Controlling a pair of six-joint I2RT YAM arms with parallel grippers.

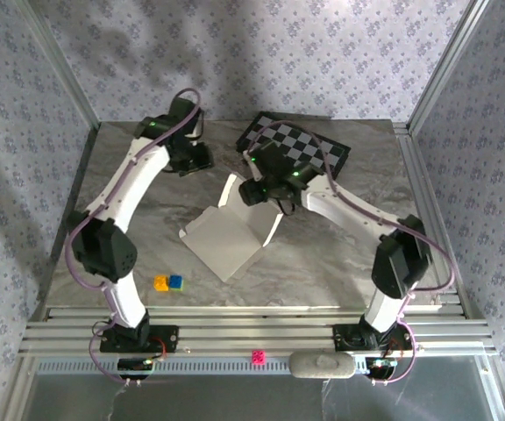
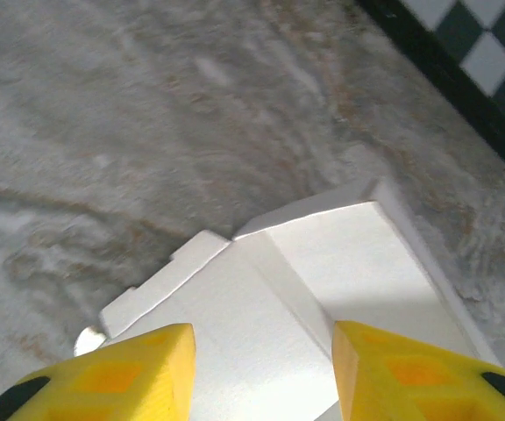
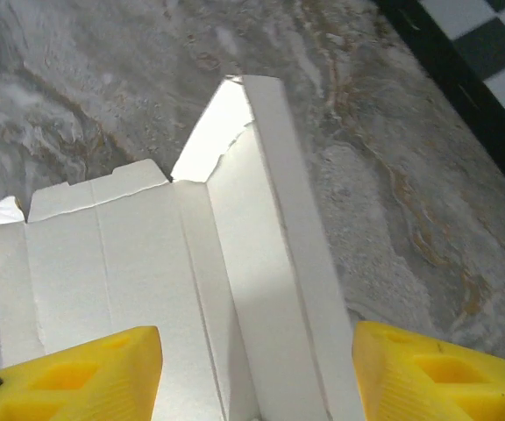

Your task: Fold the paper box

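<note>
Both arms' jaws stand open and empty. Paper box (image 1: 231, 235) lies at the surface's middle, one flap (image 3: 270, 202) raised by the right jaws; an off-crease push could crumple it or skid the sheet.

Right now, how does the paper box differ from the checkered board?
The paper box is plain white; the checkered board has black and white squares. The box has one side folded up, while the board lies flat. The box sits mid-table, the board farther back. Both rest on the marble table.
</note>
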